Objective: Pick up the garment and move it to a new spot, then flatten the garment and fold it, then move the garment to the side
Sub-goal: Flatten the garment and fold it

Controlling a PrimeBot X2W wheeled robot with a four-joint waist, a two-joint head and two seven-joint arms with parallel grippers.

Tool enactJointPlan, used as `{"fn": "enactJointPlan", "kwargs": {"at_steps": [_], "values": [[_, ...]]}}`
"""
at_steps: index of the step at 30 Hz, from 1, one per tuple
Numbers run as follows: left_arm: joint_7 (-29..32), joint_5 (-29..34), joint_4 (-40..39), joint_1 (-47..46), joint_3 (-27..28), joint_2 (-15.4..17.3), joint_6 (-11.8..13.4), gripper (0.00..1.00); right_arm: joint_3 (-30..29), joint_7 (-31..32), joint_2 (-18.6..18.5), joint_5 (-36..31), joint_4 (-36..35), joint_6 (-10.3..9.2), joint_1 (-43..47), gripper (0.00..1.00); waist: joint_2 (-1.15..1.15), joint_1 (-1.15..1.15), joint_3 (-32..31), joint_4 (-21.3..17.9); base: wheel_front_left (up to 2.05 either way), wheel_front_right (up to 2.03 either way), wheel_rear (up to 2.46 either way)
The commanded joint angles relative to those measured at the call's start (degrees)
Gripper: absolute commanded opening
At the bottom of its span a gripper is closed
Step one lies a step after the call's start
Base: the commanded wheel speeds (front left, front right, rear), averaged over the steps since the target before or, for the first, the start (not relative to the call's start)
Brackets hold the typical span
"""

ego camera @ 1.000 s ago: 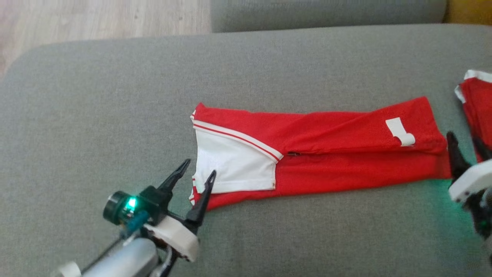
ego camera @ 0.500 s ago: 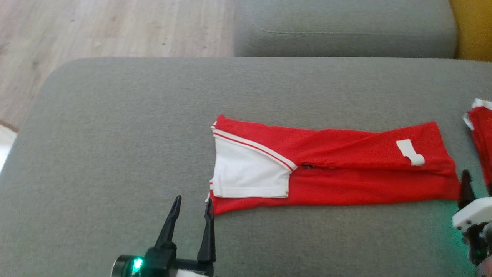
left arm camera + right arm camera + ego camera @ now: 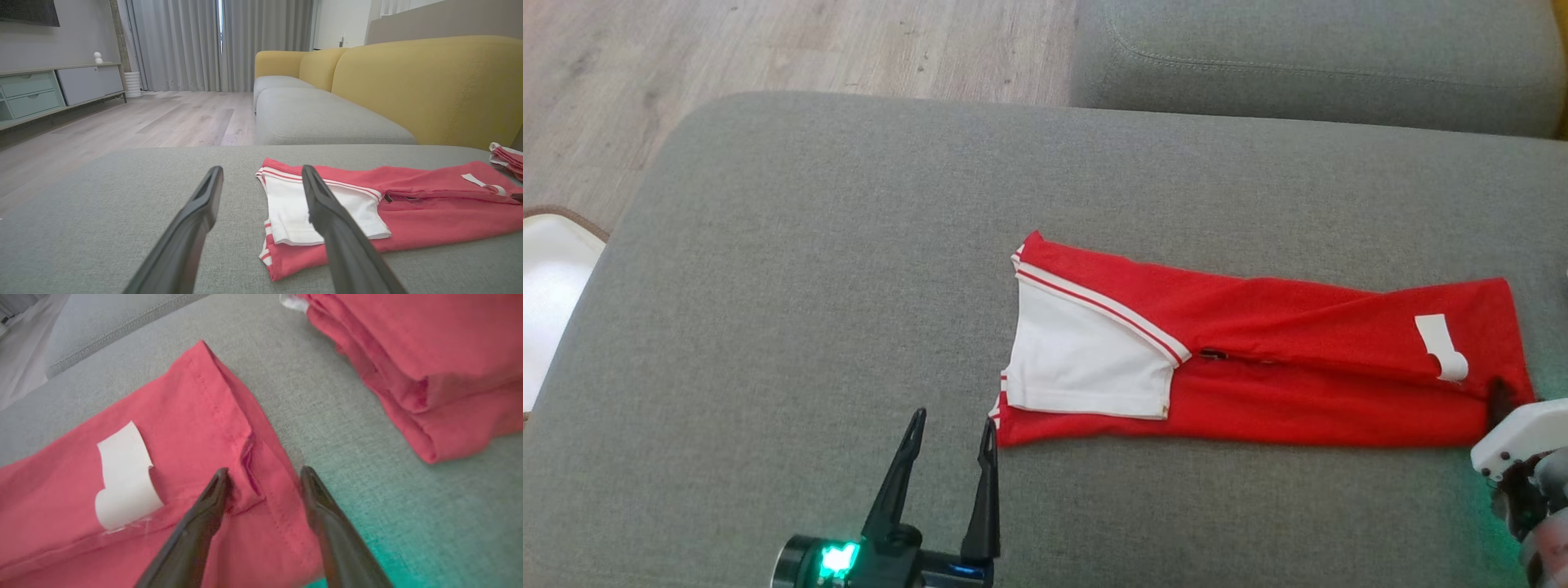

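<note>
Red garment (image 3: 1258,359) lies folded in a long strip on the grey sofa cushion (image 3: 809,245). It looks soft, light and limp, so likely sags. Left tool (image 3: 953,418) apart beside sleeve end; right tool (image 3: 264,470) apart over hem corner. Pinch only the right end.

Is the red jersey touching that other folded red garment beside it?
Apart. The right wrist view shows bare grey cushion between the jersey and the folded red garment.

Black, slender left claw (image 3: 956,416), seemingly green-lit
</note>
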Motion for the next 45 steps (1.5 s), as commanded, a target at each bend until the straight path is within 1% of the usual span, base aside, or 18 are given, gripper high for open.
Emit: {"fn": "enactJointPlan", "kwargs": {"at_steps": [1, 2, 3, 4, 6, 9, 12, 16, 18, 19, 22, 26, 30, 33, 37, 38, 41, 45], "values": [[-0.5, 0.8, -1.9, -0.9, 2.3, -0.5, -0.2, 1.0, 0.9, 0.9, -0.4, -0.4, -0.9, 0.37, -0.3, 0.45, 0.0, 0.0, 0.1, -0.1, 0.0, 0.0, 0.0], [-0.5, 1.1, -1.8, -0.7, 2.6, -0.7, -0.3, 1.0, 0.6, 1.7, -0.2, -0.4, -0.8, 0.37, -0.2, 0.28, 0.0, 0.0, 0.2, -0.2, 0.0, 0.0, 0.0], [-0.5, 1.4, -1.8, -0.5, 2.9, -0.9, -0.4, 1.0, 0.4, 2.5, 0.1, -0.3, -0.7, 0.37, -0.2, 0.04, 0.0, 0.0, 0.2, -0.4, 0.0, 0.0, 0.0], [-0.5, 1.6, -1.7, -0.3, 3.3, -1.1, -0.6, 1.0, 0.4, 3.2, 0.4, -0.2, -0.7, 0.37, -0.1, 0.0, 0.0, 0.0, 0.2, -0.5, 0.0, 0.0, 0.0], [-0.5, 2.1, -1.7, -0.2, 3.9, -1.5, -1.0, 1.0, 0.6, 4.0, 0.9, 0.2, -0.9, 0.37, -0.2, 0.0, 0.0, 0.0, 0.2, -0.9, 0.0, 0.0, 0.0], [-0.5, 2.7, -1.4, 0.1, 4.7, -2.0, -1.6, 1.0, 0.8, 3.2, 0.6, 0.8, -2.7, 0.37, 0.1, 0.0, 0.0, 0.0, 0.0, -1.8, 0.0, 0.0, 0.0], [-0.5, 3.4, -1.2, 0.5, 5.6, -2.6, -2.7, 1.0, 0.5, 1.7, -1.9, 1.6, -4.7, 0.37, 0.8, 0.0, 0.0, 0.0, 0.0, -2.8, 0.0, 0.0, 0.0], [-0.5, 4.1, -0.9, 0.8, 6.4, -3.0, -3.5, 1.0, -0.4, 1.3, -5.1, 2.8, -6.4, 0.37, 1.6, 0.0, 0.0, 0.0, 0.0, -3.5, 0.0, 0.0, 0.0], [-0.5, 4.3, -0.8, 0.9, 6.9, -3.2, -4.0, 1.0, -0.7, 1.6, -5.7, 3.9, -8.2, 0.37, 1.8, 0.0, 0.0, 0.0, 0.0, -3.9, 0.0, 0.0, 0.0], [-0.5, 4.4, -0.7, 1.0, 7.0, -3.4, -4.2, 1.0, -0.6, 2.1, -5.4, 4.8, -9.7, 0.37, 1.9, 0.0, 0.0, 0.0, 0.0, -4.0, 0.0, 0.0, 0.0], [-0.5, 4.9, -0.4, 1.2, 7.5, -3.6, -4.8, 1.0, 1.2, 3.3, -3.8, 7.6, -17.6, 0.37, 2.6, 0.0, 0.0, 0.0, -0.2, -4.3, 0.0, 0.0, 0.0], [-0.5, 5.2, 0.0, 1.7, 8.0, -3.8, -5.6, 1.0, 4.9, 5.1, -1.5, 10.4, -31.6, 0.37, 4.8, 0.0, 0.0, 0.0, -0.8, -4.4, 0.0, 0.0, 0.0], [-0.5, 5.6, 0.6, 1.5, 8.2, -4.0, -6.4, 1.0, 8.5, 8.0, 1.6, 10.4, -44.3, 0.37, 7.4, 0.0, 0.0, 0.0, -1.2, -3.6, 0.0, 0.0, 0.0], [-0.5, 5.9, 0.9, 1.2, 8.2, -4.2, -7.0, 1.0, 11.5, 11.0, 4.7, 9.4, -51.7, 0.37, 9.1, 0.0, 0.0, 0.0, -1.3, -2.2, 0.0, 0.0, 0.0], [-0.5, 6.2, 1.4, 1.1, 8.3, -4.5, -7.7, 1.0, 15.2, 14.9, 9.4, 7.9, -57.9, 0.37, 10.7, 0.0, 0.0, 0.0, -1.2, -0.2, 0.0, 0.0, 0.0], [-0.5, 6.2, 1.4, 1.1, 8.3, -4.5, -7.7, 1.0, 15.2, 14.9, 9.4, 7.9, -57.9, 0.37, 10.7, 0.0, 0.0, 0.0, -1.2, -0.2, 0.0, 0.0, 0.0], [-0.5, 6.5, 1.8, 0.8, 8.4, -4.7, -8.2, 1.0, 18.7, 17.7, 12.0, 6.9, -60.5, 0.37, 11.8, 0.0, 0.0, 0.0, -1.1, 1.2, 0.0, 0.0, 0.0], [-0.5, 6.7, 2.1, 0.5, 8.6, -5.0, -8.6, 1.0, 22.4, 19.9, 13.9, 5.8, -61.4, 0.37, 13.4, 0.0, 0.0, 0.0, -0.7, 2.8, 0.0, 0.0, 0.0]]}}
